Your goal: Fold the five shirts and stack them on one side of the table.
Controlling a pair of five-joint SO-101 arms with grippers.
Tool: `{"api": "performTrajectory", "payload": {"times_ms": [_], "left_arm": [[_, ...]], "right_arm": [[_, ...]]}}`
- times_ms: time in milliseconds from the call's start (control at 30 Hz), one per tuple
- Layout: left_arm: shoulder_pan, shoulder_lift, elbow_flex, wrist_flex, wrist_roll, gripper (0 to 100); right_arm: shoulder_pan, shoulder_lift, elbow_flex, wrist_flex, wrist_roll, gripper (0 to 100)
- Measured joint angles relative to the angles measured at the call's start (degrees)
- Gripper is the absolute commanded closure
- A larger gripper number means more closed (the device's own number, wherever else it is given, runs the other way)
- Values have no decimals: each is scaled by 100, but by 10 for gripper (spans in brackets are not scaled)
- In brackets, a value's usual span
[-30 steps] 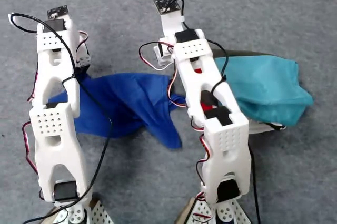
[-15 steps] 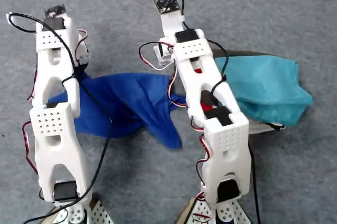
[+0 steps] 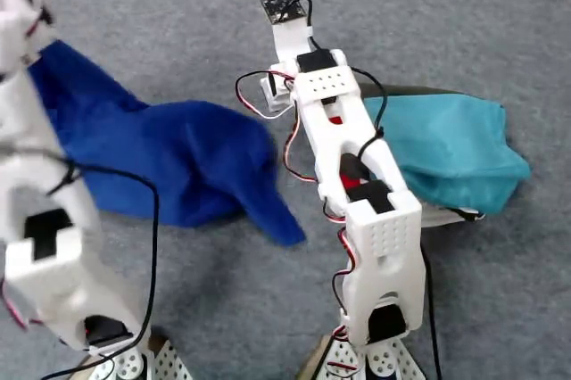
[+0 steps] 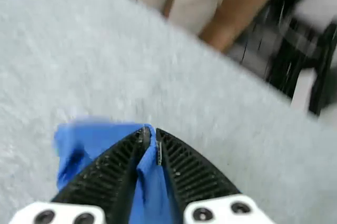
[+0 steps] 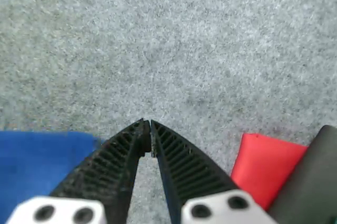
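Observation:
A blue shirt [image 3: 169, 161] lies crumpled on the grey table, one end lifted toward the far left corner. My left gripper [image 4: 150, 141] is shut on a fold of that blue shirt [image 4: 79, 140] and holds it above the table. The left arm [image 3: 40, 219] stands raised at the left edge. My right gripper [image 5: 148, 132] is shut with nothing between its fingers, low over bare table. Beside it lie the blue shirt's edge [image 5: 37, 161] and a red shirt [image 5: 263, 163]. A teal shirt [image 3: 455, 148] tops the folded pile at the right.
Under the teal shirt a dark shirt [image 3: 406, 90] and a white layer [image 3: 446, 215] stick out. The right arm [image 3: 357, 184] stretches between the blue shirt and the pile. Open grey table [image 3: 446, 32] lies at the far side and along the front.
The left arm has risen and swung to the far left, pulling the blue shirt's end up and leftward. The right arm and the pile have stayed put.

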Motion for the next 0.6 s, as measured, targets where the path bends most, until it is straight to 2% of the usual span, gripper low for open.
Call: {"api": "performTrajectory", "payload": {"times_ms": [167, 267, 433, 600], "left_arm": [[-818, -1002, -9, 0, 343, 982], [-1591, -1187, 79, 0, 510, 982], [-2760, -1204, 932, 0, 536, 982], [-2919, -1196, 1846, -44, 519, 982]], "right_arm": [[0, -18, 0, 185, 44, 994], [0, -97, 0, 615, 360, 994], [-325, -536, 0, 1275, 967, 993], [-923, -1064, 0, 1732, 1477, 993]]}}
